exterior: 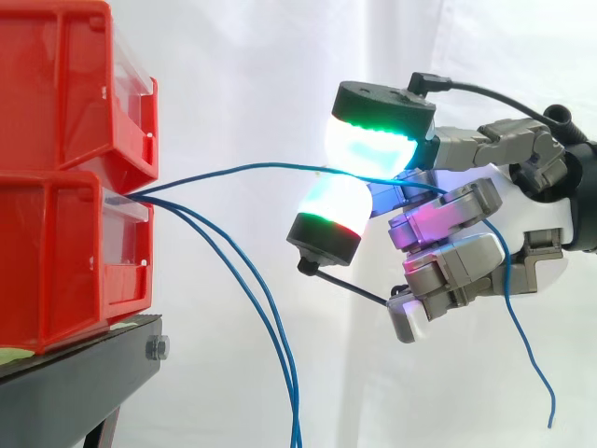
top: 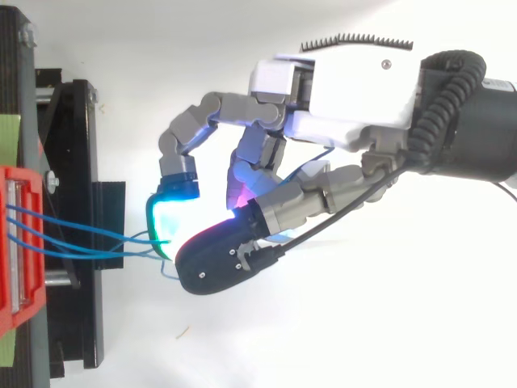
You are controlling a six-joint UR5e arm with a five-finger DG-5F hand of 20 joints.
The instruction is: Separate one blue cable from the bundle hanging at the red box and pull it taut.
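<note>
Blue cable [exterior: 252, 166] sat pinched in the robot hand [exterior: 448, 271], right of the red box [exterior: 56, 252] (other cables [exterior: 273, 327] hung slack); next, I'd judge, pulling farther from the box.

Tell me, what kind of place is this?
Probably a robot test lab: a white curtain behind, red bins on a black stand, and a robot hand pinching a blue cable.

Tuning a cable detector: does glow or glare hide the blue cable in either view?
Side view: the glowing fingertips wash out the pinched blue cable between them; elsewhere it stands dark against the white curtain. Top view: cyan-green glow spills over the cables where they meet the hand.
</note>
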